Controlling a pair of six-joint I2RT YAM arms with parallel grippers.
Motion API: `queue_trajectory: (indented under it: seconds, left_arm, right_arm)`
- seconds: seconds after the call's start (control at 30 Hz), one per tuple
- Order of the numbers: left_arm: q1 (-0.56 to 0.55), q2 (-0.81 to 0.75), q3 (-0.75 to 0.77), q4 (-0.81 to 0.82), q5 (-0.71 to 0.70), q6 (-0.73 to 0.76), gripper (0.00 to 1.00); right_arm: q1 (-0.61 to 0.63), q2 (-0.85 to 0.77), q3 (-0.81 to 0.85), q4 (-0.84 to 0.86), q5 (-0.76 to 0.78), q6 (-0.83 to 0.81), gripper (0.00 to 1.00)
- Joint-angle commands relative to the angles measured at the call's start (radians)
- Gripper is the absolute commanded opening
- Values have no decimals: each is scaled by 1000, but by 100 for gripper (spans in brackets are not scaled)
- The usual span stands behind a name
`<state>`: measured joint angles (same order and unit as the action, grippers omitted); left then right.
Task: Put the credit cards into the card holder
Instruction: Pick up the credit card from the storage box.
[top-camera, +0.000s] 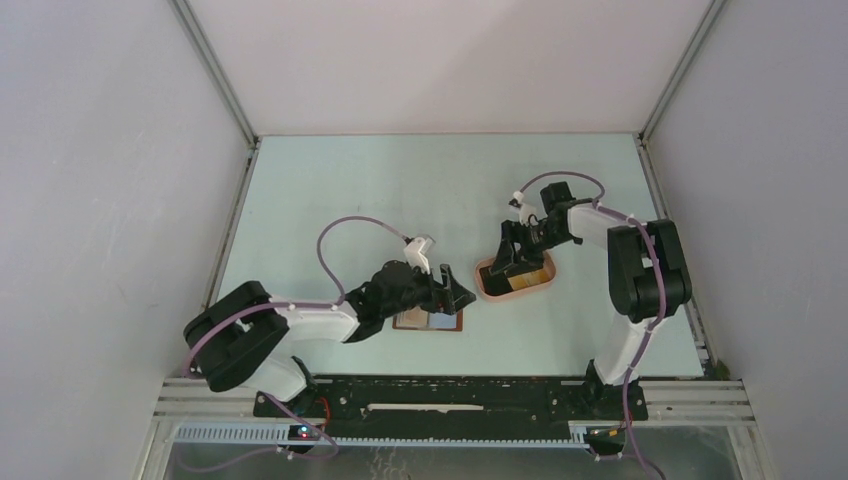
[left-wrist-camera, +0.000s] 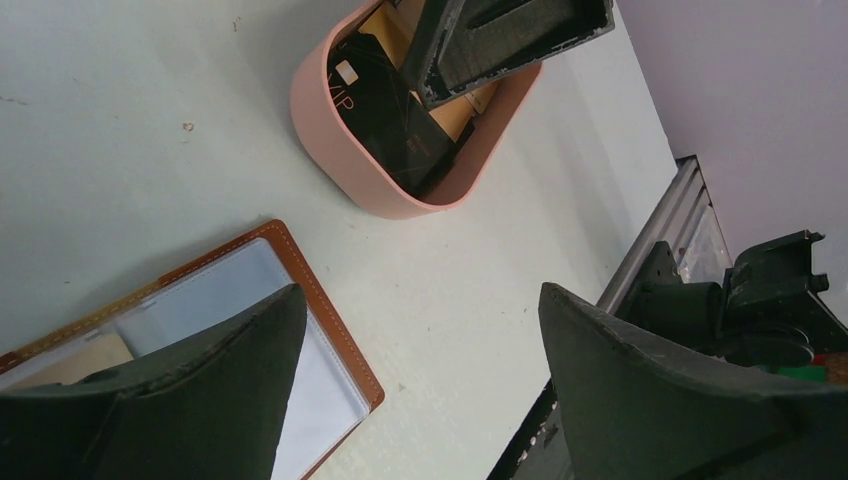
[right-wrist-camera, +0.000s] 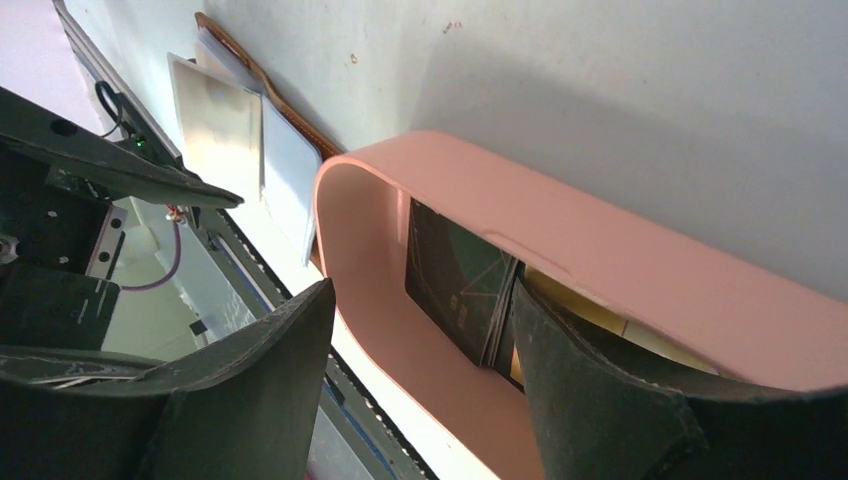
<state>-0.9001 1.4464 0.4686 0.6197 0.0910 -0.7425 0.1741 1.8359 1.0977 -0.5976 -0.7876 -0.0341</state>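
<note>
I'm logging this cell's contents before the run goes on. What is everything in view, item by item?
table: one, pale grey-green, the floor of the cell
walls: three, white, around the table
pink tray: one, pink, oval, right of the table's centre
credit cards: number unclear, black and tan-yellow, leaning inside the pink tray
card holder: one, reddish-brown with clear pockets, lying open left of the tray
left gripper: one, black, jaws open, over the card holder's right end
right gripper: one, black, jaws open, at the tray, one finger inside
</note>
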Motion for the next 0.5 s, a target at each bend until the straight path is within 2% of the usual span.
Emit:
queue_trajectory:
  seconds: [0.0,0.23,0.47]
  left_arm:
    - [5,31,56,40,24,-12,90]
    - [6,118,106,40,58,-11,80]
    - [6,146,124,44,72,-9,79]
  right_arm:
    - [23,44,31,23,33,8,74]
    - [25,69,42,24,-49,22,73]
    - [16,55,44,20,-191,23,71]
